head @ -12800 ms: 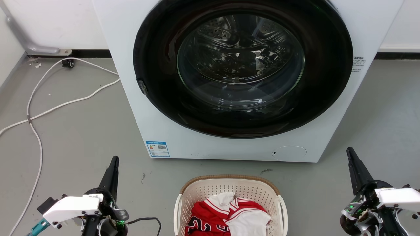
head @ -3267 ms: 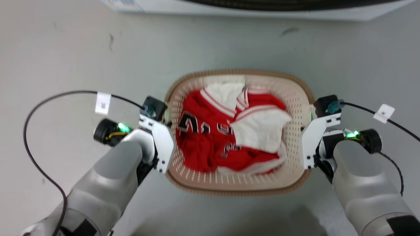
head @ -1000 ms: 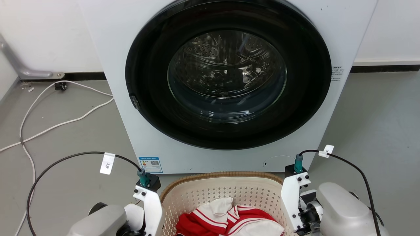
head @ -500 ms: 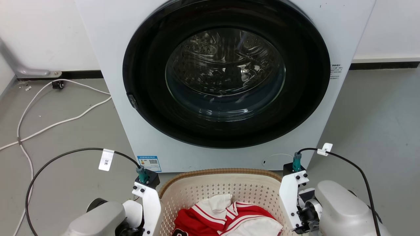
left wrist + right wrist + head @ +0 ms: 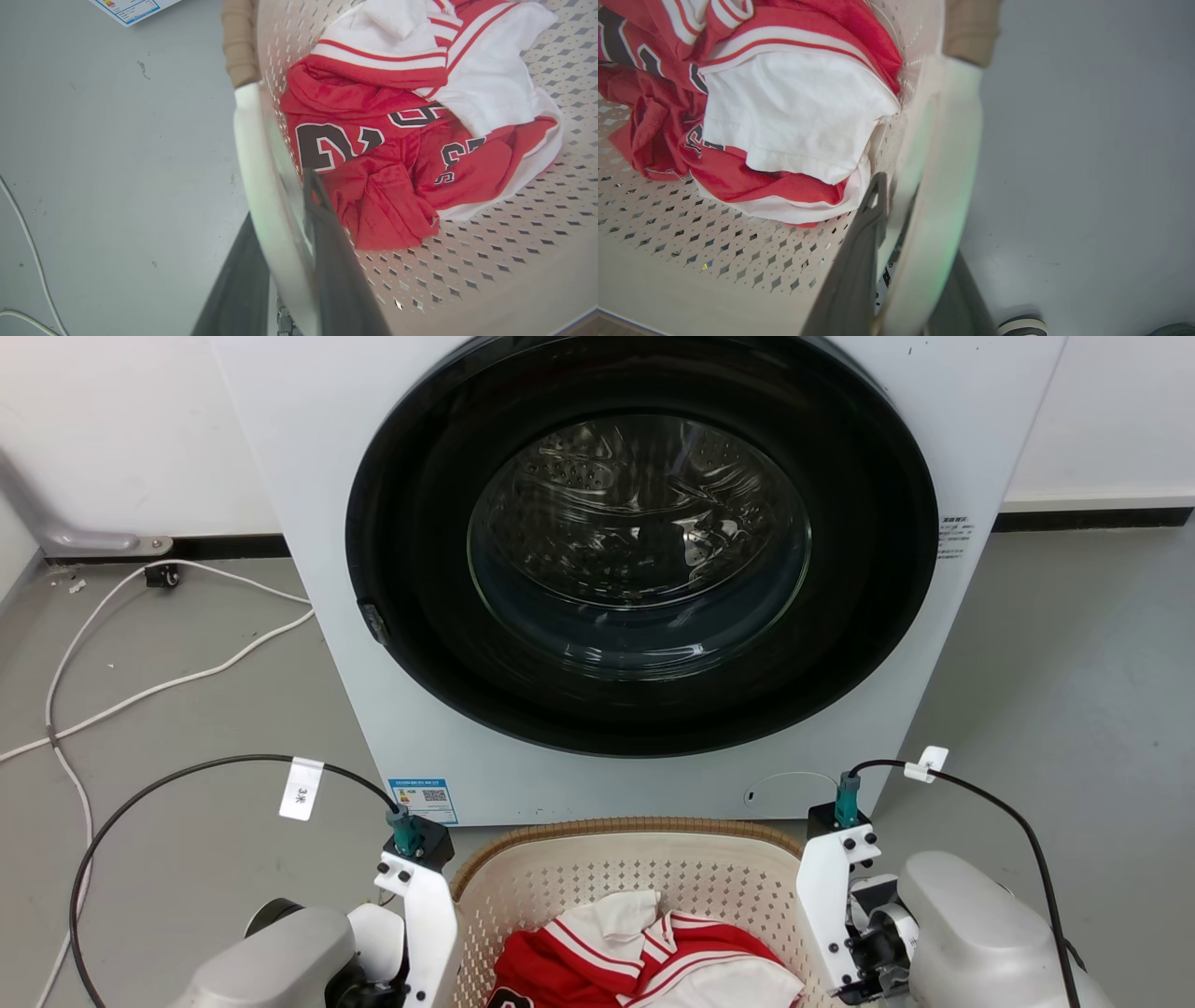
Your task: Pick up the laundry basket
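The laundry basket (image 5: 620,827), cream and perforated with a brown woven rim, hangs between my two arms in front of the washer. It holds a red and white jersey (image 5: 373,154). In the left wrist view my left gripper (image 5: 280,205) is shut on the basket's white left handle (image 5: 261,186), one dark finger inside the wall and one outside. My right gripper (image 5: 920,210) is shut the same way on the white right handle (image 5: 943,186). The outer fingertips are hidden behind the handles. Grey floor shows beneath the basket in both wrist views.
A white front-loading washer (image 5: 308,523) with a shut dark round door (image 5: 644,541) stands directly behind the basket. White cables (image 5: 140,691) trail over the grey floor at the left. Black wrist cables (image 5: 187,775) loop beside each arm. Open floor lies at the right (image 5: 1074,663).
The head camera has shifted slightly. Both grippers have closed on the handles, and the basket stays at almost the same place between the arms.
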